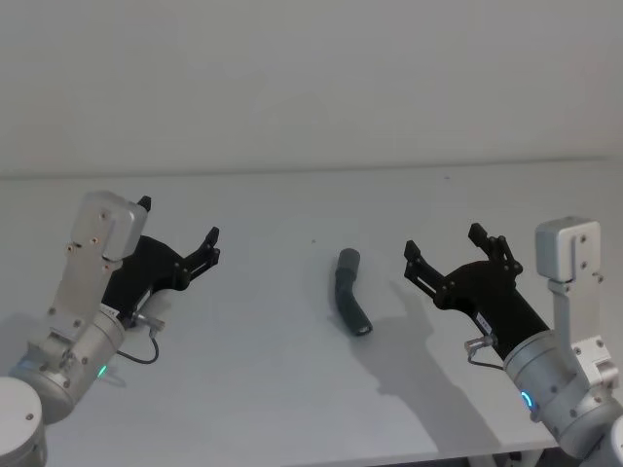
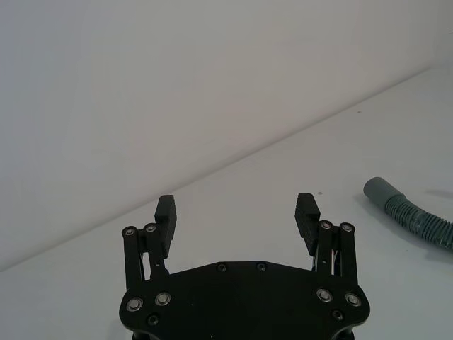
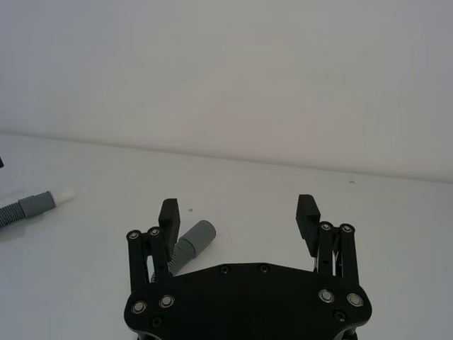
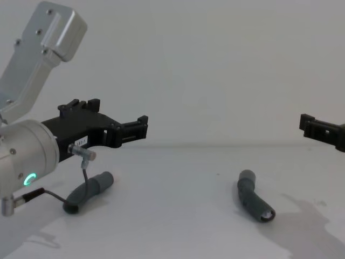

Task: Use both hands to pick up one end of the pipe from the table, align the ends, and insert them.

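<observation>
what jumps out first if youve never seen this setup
The left gripper and right gripper hover with jaws open at either side of the white table. Between them lies a dark bent pipe piece with a grey collar; a second piece lies below the left gripper.

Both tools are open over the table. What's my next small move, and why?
Probably ease the right tool down and left onto the centre pipe piece: it hangs open beside that piece, which lies free on the table.
</observation>
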